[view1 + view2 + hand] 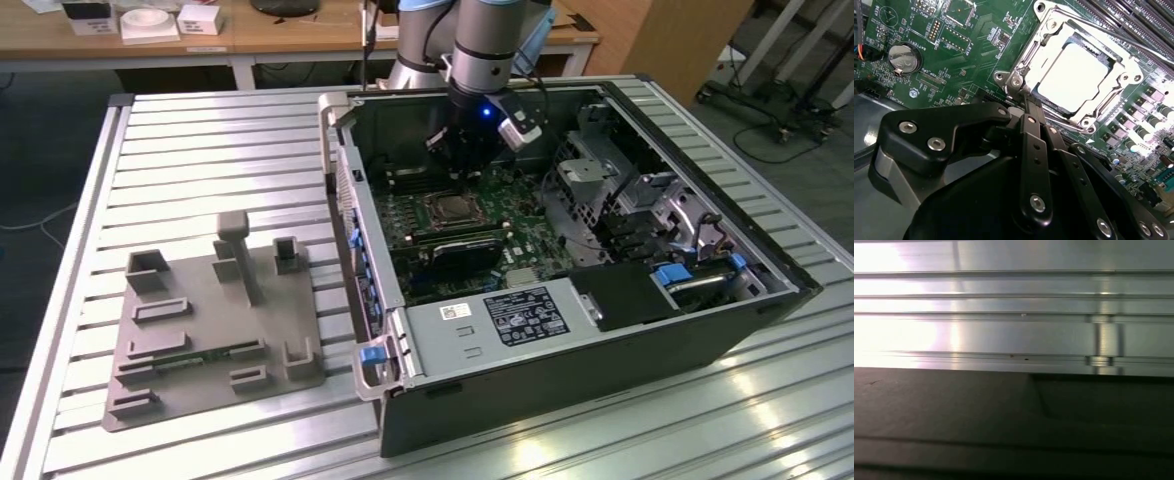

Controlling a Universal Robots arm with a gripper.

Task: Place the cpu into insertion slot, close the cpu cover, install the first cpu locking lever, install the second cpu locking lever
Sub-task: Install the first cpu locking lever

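Black hand [1026, 107], fingers pressed together, touched a locking lever; cpu [1076, 77] sat seated under the closed cpu cover [1041, 42].

text: "BATTERY" beside the coin battery | white label [526, 314] on drive cage: print too small | circuit board [974, 30]: other markings unreadable

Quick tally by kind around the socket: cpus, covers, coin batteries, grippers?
cpu: 1, seated in the socket
cover: 1, down over the cpu
coin battery: 1
gripper: 1, at the cover's corner
Total: 4
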